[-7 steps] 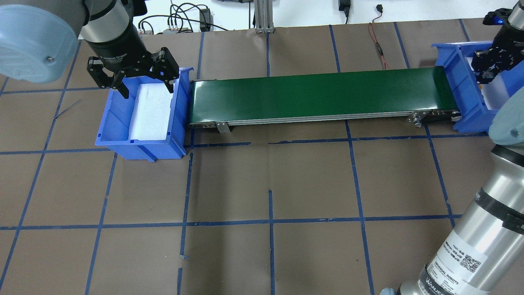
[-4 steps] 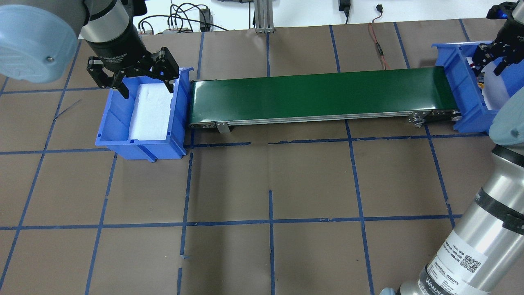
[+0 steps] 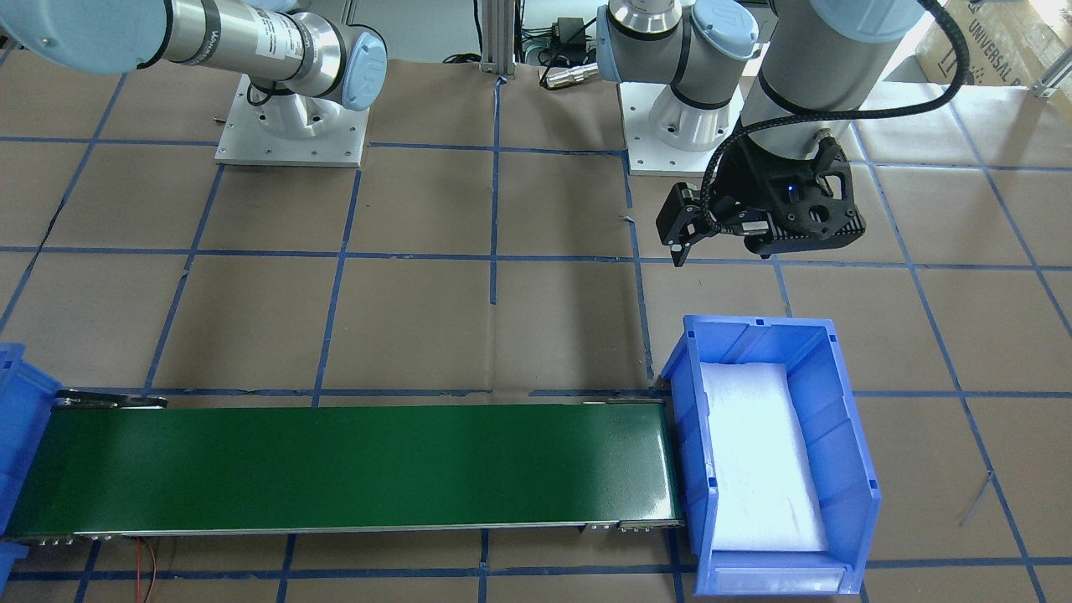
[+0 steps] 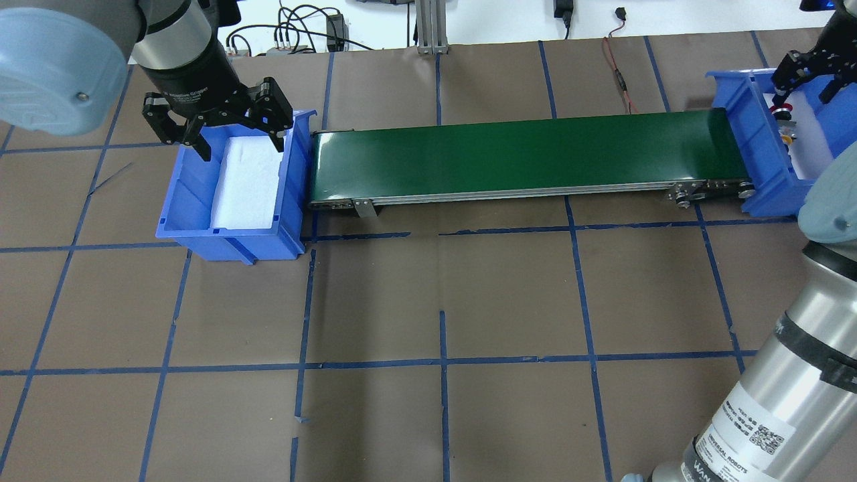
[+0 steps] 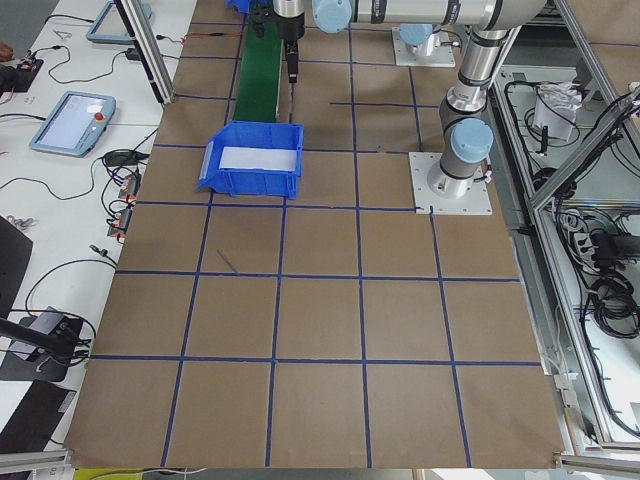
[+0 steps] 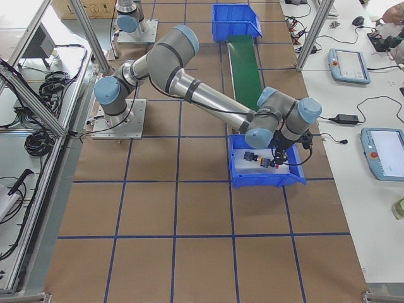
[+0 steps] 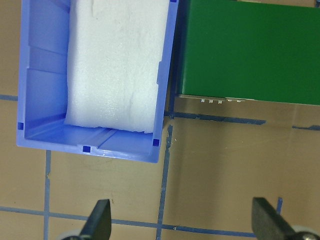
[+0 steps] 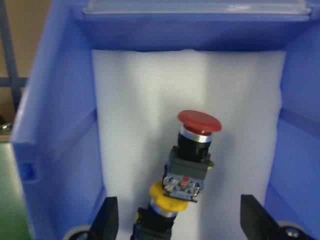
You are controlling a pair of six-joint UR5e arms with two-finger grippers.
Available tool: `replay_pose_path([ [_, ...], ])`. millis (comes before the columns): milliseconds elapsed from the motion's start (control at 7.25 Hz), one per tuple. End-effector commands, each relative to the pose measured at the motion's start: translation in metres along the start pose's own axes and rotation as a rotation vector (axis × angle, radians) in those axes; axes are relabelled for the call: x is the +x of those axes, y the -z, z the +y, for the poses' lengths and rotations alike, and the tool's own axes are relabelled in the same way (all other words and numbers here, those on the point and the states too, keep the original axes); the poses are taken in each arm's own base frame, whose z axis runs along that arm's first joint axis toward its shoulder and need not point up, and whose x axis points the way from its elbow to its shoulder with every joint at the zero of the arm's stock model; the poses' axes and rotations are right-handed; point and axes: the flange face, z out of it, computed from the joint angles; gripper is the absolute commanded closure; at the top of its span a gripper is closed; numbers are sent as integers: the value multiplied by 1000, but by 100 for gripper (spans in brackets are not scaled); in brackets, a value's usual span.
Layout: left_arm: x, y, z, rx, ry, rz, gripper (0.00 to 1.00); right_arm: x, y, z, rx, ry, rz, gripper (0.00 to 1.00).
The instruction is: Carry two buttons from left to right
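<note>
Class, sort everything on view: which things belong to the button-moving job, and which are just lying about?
Job: red button, yellow button, blue bin holding them, empty foam-lined bin, green conveyor belt.
Lying about: red wire, teach pendants.

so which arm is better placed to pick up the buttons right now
Right. The right gripper hangs open directly over the red button and yellow button, which touch on foam in the blue bin. The left gripper is open near the other bin, at the conveyor's far end.
</note>
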Motion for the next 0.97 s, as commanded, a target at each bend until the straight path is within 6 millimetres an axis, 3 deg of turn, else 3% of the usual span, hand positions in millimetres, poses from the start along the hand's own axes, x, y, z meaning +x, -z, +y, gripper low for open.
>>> replay_pose_path([
  [0, 0, 0, 0, 0, 0, 0, 0, -74, 67, 16, -19, 81, 4, 12],
  [138, 0, 0, 0, 0, 0, 0, 0, -116, 93, 25, -28, 126, -4, 13],
  [276, 0, 0, 0, 0, 0, 0, 0, -162, 125, 33, 34, 172, -82, 2],
  [414, 0, 0, 0, 0, 0, 0, 0, -217, 148, 42, 49, 222, -75, 0],
  [828, 0, 0, 0, 0, 0, 0, 0, -348, 185, 88, -8, 154, -67, 0],
])
